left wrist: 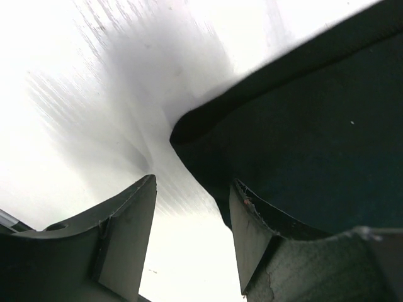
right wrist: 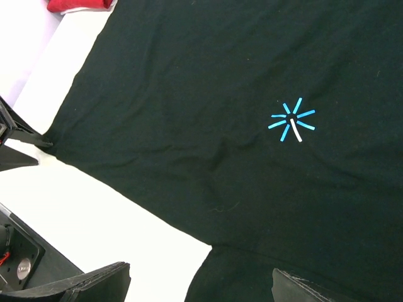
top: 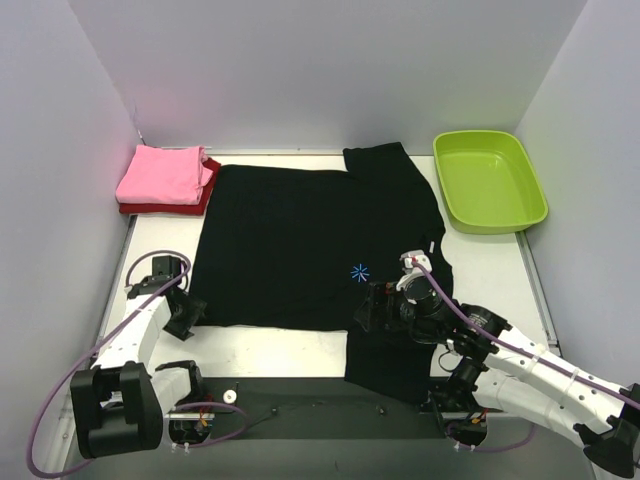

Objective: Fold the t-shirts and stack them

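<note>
The large black t-shirt lies spread flat mid-table, its blue starburst mark toward the near right. The pink shirt lies folded on the dark red shirt at the back left. My left gripper is open at the black shirt's near-left corner. In the left wrist view that corner lies just ahead of the open gripper, with the right finger over the cloth edge. My right gripper is wide open and empty above the black shirt, where the near sleeve meets the body; the starburst lies ahead of it.
A lime-green plastic tub stands at the back right. White walls close in the table on three sides. A dark strip with the arm bases runs along the near edge. A corner of the dark red shirt shows in the right wrist view.
</note>
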Controlling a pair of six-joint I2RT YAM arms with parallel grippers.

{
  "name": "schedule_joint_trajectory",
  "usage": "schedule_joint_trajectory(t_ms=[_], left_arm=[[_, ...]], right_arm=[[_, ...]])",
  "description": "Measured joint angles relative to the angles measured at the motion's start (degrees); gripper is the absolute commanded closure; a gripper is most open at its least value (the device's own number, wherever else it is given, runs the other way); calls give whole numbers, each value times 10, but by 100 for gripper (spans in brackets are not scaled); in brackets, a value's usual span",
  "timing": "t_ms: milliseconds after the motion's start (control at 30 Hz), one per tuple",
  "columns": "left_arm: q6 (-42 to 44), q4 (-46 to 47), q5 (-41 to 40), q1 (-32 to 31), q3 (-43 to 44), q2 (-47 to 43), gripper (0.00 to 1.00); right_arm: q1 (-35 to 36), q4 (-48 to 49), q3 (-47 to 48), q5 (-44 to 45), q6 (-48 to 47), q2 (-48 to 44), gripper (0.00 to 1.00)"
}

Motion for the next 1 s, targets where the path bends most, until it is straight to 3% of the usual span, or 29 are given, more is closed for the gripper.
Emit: schedule_joint_trajectory(t_ms=[633,867,1000], left_arm=[[-1,43,-59,5,37,101,41],[3,64,-65,5,42,113,55],[2,88,-60,7,40,113,77]], right_arm=[[0,-2,-8,1,-3,-13,4],[0,-2,-8,3,-3,-10,4],[0,-2,-8,5,-3,-9,4]])
